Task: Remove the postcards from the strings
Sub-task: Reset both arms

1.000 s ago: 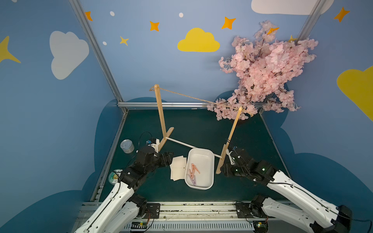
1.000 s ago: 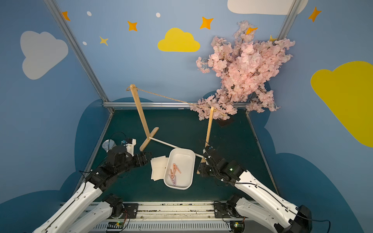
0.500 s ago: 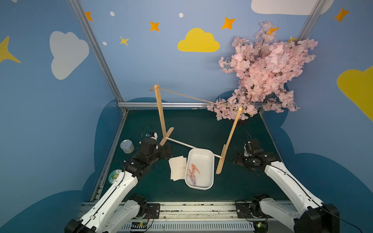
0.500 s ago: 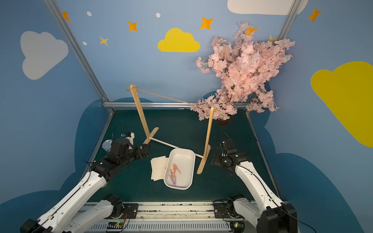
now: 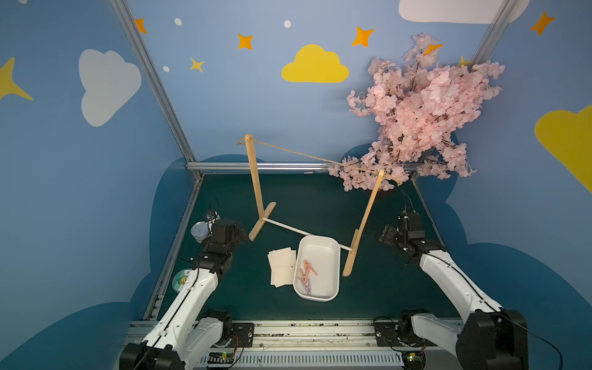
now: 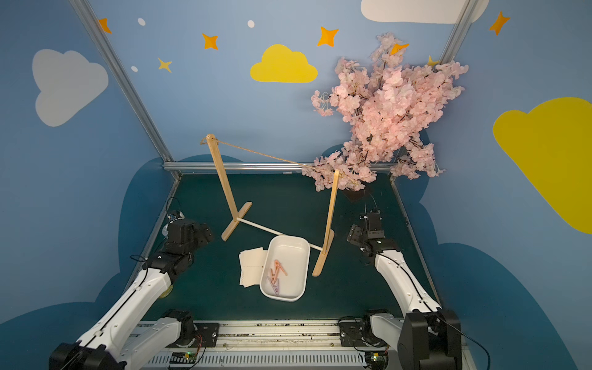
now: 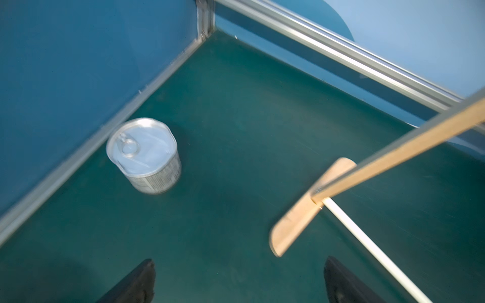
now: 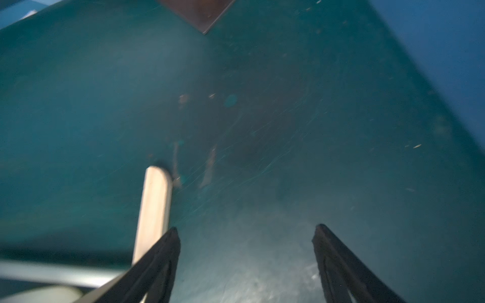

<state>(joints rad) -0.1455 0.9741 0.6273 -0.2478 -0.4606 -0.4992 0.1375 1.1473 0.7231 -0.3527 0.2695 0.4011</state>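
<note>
The postcards lie in a small white stack flat on the green table, against the left side of the white tray. The strings, one brown twine between the tops of two wooden posts, carry nothing. My left gripper is open and empty, near the left post's foot. Out to the right of the right post's foot, my right gripper also stands open with nothing in it.
The white tray holds pink and purple clothespins. A thin white rod joins the posts' feet. A silver can stands by the left wall. A pink blossom tree fills the back right corner.
Both grippers have opened. The right arm has drawn away from the right post's foot toward the right wall. The left arm has pulled back toward the can.
</note>
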